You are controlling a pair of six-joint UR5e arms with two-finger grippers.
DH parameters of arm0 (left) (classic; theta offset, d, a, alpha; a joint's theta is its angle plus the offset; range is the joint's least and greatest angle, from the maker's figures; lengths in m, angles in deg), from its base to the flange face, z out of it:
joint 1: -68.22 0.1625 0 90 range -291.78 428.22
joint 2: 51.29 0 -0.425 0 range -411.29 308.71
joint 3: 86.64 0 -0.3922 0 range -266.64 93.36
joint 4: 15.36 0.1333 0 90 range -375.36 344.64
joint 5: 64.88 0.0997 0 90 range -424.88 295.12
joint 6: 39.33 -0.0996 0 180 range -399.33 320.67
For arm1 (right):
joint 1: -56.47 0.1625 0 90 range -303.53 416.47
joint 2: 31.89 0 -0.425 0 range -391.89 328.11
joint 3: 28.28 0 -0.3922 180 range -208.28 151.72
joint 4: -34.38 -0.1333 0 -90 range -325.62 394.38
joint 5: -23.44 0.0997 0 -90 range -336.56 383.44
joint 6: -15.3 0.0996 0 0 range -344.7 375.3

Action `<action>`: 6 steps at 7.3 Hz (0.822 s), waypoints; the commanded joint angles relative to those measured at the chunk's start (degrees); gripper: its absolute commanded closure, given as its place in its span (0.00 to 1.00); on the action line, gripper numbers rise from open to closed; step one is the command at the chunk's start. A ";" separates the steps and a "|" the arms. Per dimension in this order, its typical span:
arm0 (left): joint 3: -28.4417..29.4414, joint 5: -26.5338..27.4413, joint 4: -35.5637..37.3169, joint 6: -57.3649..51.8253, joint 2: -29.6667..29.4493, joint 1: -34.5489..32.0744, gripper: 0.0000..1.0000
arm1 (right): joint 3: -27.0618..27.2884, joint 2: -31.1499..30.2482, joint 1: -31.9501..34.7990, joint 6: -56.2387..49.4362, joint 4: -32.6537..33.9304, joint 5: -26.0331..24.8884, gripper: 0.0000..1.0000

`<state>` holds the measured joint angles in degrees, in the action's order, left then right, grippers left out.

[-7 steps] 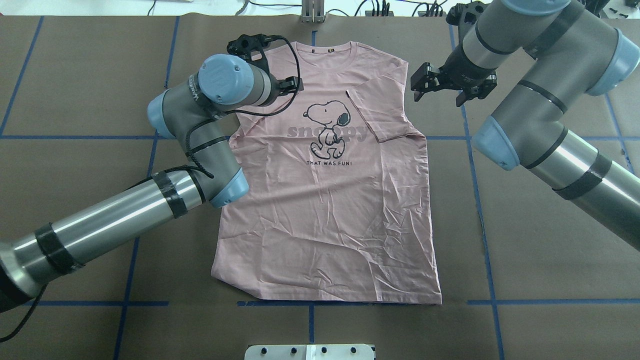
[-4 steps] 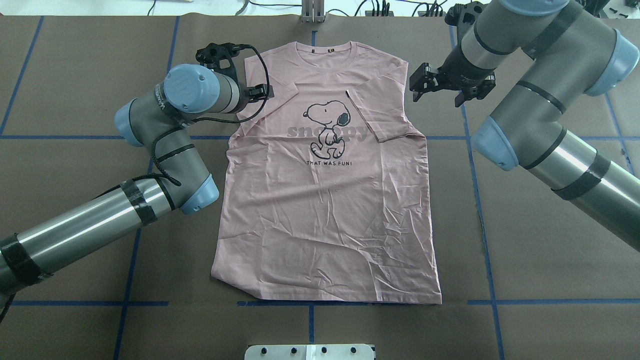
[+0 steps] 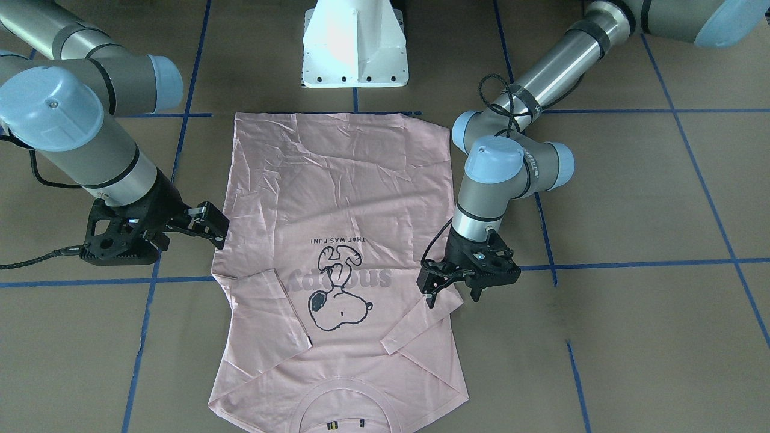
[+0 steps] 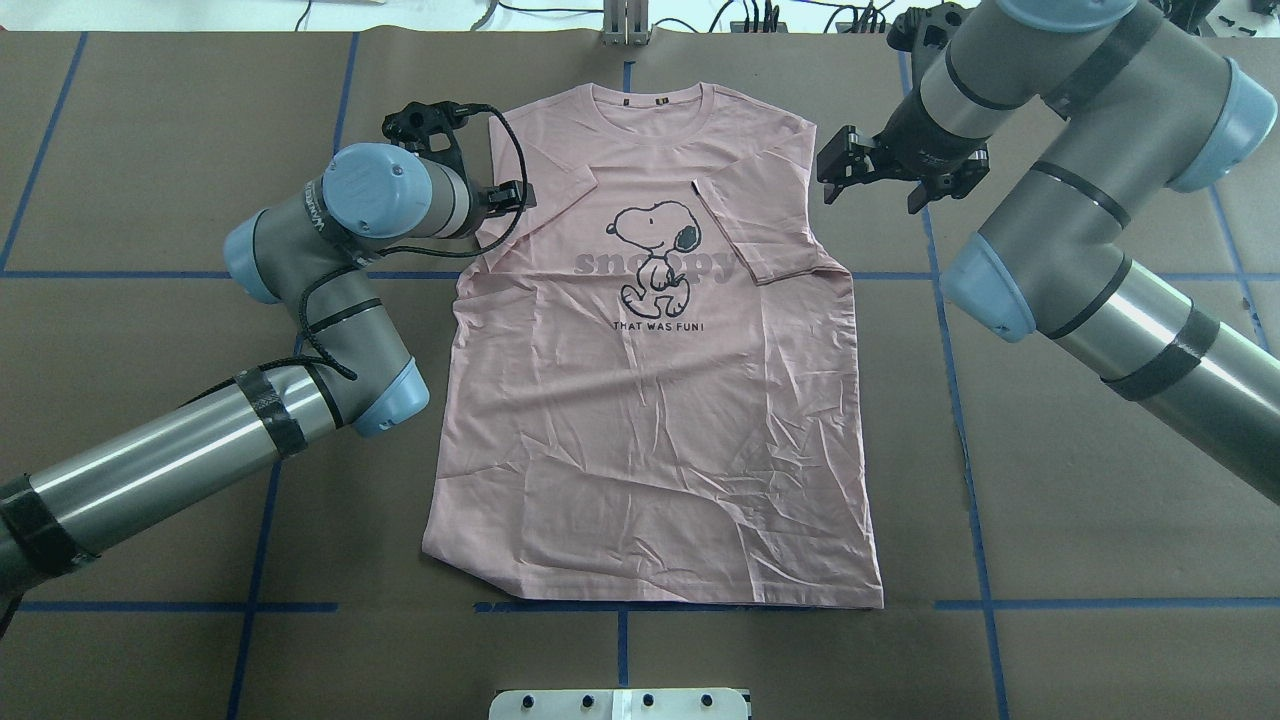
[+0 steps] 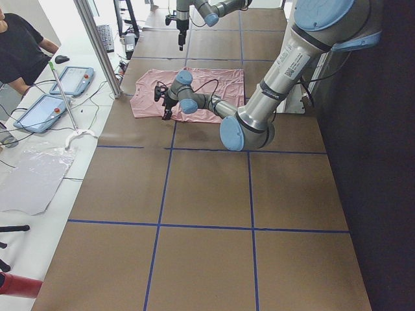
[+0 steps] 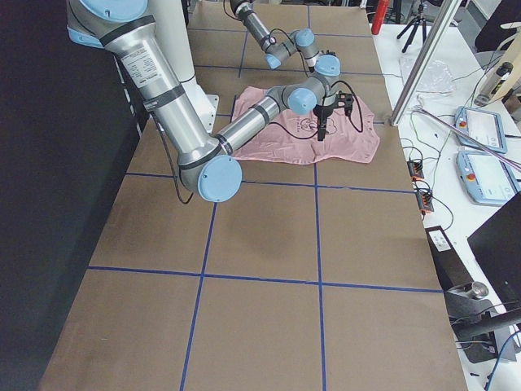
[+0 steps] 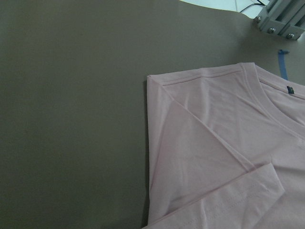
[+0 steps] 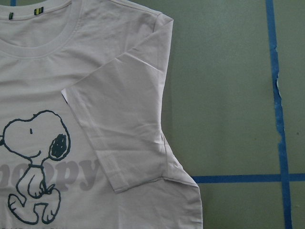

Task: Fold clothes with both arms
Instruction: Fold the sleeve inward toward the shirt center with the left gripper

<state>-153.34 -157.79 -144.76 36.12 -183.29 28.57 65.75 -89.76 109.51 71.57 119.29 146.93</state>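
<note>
The pale pink T-shirt (image 4: 650, 430) lies flat on the brown table, dog print up, collar at the far side. Both sleeves are folded inward: the right sleeve (image 8: 124, 129) and the left sleeve (image 7: 205, 162). My left gripper (image 4: 490, 195) hangs at the shirt's left edge next to the folded sleeve, open and empty; it also shows in the front-facing view (image 3: 452, 293). My right gripper (image 4: 850, 165) hovers just off the shirt's right shoulder, open and empty, and shows in the front-facing view (image 3: 207, 227). Neither wrist view shows fingers.
The white pedestal base (image 3: 355, 48) stands at the table's near edge behind the shirt's hem. An aluminium post (image 4: 625, 25) and cables sit at the far edge. Blue tape lines (image 4: 950, 380) cross the table. An operator (image 5: 19, 45) stands by tablets beyond the far edge.
My left arm has swung left, carrying its gripper from over the folded left sleeve to the shirt's left edge. The right gripper has barely moved. The shirt lies unchanged.
</note>
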 commanded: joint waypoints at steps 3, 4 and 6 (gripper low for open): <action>0.52 -0.08 -0.16 1.71 -0.46 0.88 0.00 | -0.08 -0.04 0.04 -0.19 0.09 0.00 0.00; 0.52 -0.16 -0.16 2.76 -0.63 1.41 0.00 | 0.01 -0.13 0.13 -0.19 0.00 0.00 0.00; 0.61 -0.16 -0.16 3.04 -0.63 2.11 0.00 | 0.01 -0.13 0.13 -0.19 0.09 0.00 0.00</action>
<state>-152.77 -157.95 -144.91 38.86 -183.86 30.37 65.74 -89.88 109.62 71.38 119.35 146.93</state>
